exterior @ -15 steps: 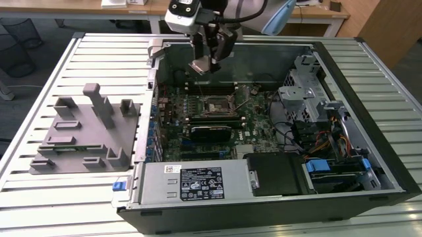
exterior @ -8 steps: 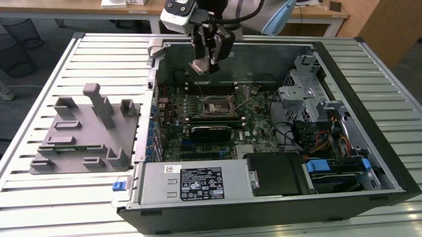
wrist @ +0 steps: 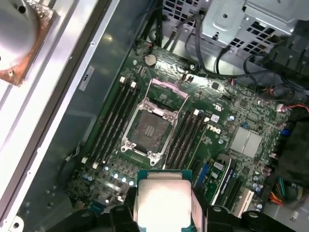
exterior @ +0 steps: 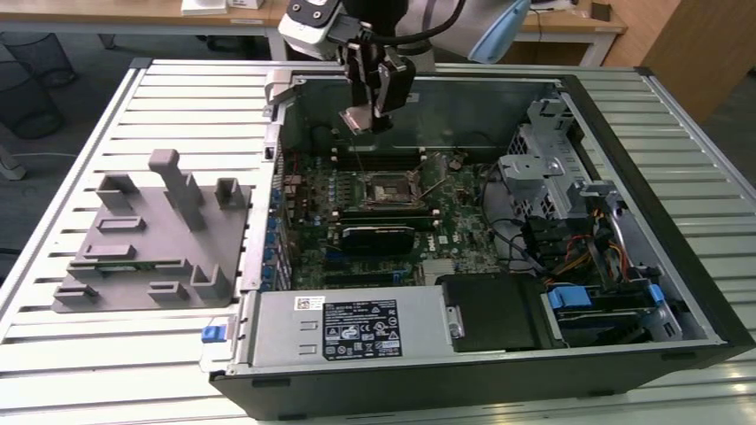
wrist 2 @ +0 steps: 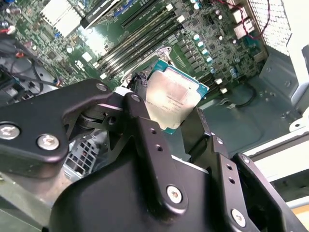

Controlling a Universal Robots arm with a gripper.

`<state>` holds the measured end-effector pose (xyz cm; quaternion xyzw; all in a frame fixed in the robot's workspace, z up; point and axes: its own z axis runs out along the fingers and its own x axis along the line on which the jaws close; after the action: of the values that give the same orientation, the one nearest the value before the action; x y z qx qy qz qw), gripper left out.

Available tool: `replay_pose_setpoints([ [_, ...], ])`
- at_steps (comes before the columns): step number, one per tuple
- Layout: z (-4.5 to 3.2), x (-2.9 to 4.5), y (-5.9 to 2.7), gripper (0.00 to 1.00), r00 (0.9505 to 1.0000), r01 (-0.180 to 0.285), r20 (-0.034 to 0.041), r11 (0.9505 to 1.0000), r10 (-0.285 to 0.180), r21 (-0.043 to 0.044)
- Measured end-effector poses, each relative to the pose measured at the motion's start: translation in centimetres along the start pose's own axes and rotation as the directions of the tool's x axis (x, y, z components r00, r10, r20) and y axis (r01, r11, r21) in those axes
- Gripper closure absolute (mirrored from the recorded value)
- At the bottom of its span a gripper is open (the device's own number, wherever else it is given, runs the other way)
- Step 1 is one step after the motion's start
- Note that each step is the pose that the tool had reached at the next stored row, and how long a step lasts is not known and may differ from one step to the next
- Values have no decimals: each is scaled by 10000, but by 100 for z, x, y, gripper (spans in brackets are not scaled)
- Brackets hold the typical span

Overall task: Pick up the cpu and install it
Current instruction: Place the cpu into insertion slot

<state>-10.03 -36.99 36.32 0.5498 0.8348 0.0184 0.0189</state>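
My gripper (exterior: 365, 119) hangs above the open computer case, over the back part of the motherboard, shut on the cpu (exterior: 360, 120). The cpu (wrist 2: 175, 99) is a flat square chip with a pale silvery top and a thin green rim, pinched between my two black fingers (wrist 2: 145, 128). In the first wrist view the cpu (wrist: 162, 199) sits between the fingertips, with the open black socket (wrist: 150, 130) in its metal frame further ahead on the board. In the exterior view the socket (exterior: 391, 189) lies below and toward the front of the held chip.
The case (exterior: 661, 350) lies on its side on a slatted white table (exterior: 177, 80). A grey fixture block (exterior: 154, 239) stands at the exterior view's left. Memory slots (wrist: 113, 123) flank the socket. Drive cages and cables (exterior: 567, 230) fill the exterior view's right part of the case.
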Motion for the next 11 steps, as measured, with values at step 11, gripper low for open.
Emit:
replay_pose_setpoints([
  [11, 28, 7, 1, 47, 9869, -1613, 85, 9869, 1613, 11],
])
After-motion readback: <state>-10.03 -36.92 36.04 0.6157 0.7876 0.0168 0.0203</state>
